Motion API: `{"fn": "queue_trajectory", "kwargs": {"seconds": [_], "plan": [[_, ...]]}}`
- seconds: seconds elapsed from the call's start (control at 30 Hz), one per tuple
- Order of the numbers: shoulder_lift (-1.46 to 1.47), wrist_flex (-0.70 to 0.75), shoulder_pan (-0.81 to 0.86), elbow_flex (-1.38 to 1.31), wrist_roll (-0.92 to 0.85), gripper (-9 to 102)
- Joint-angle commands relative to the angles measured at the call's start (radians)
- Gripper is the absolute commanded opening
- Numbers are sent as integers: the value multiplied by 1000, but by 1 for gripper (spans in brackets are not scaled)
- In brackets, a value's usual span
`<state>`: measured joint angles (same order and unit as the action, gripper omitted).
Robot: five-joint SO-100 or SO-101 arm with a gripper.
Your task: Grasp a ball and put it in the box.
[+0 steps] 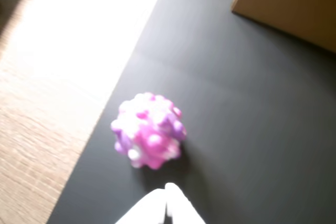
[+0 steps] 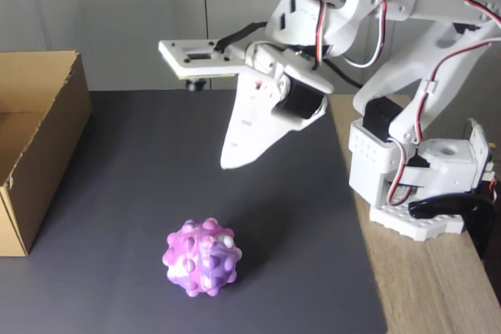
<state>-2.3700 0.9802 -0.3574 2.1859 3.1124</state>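
The knobby pink, purple and white ball rests on the black mat. In the fixed view my white gripper hangs above the mat, up and to the right of the ball, its fingers pressed together with nothing held. The wrist view shows the joined fingertips at the bottom edge, just below the ball. The brown cardboard box stands open-topped at the left of the fixed view, well apart from the ball.
The black mat covers most of the wooden table. My arm's white base stands on the wood at the right. Bright sunlight washes out the table left of the mat in the wrist view.
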Motion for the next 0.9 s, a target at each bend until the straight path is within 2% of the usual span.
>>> {"fn": "queue_trajectory", "kwargs": {"seconds": [0.0,0.1,0.23,0.33,0.47,0.6,0.87], "plan": [[51,-63,-46,-63,-6,0],[106,-104,-60,-63,-5,1],[163,-153,-3,-51,9,12],[186,-166,61,-49,43,17],[230,-195,156,-49,74,34],[258,-227,193,-37,123,44],[311,-295,189,12,123,49]]}}
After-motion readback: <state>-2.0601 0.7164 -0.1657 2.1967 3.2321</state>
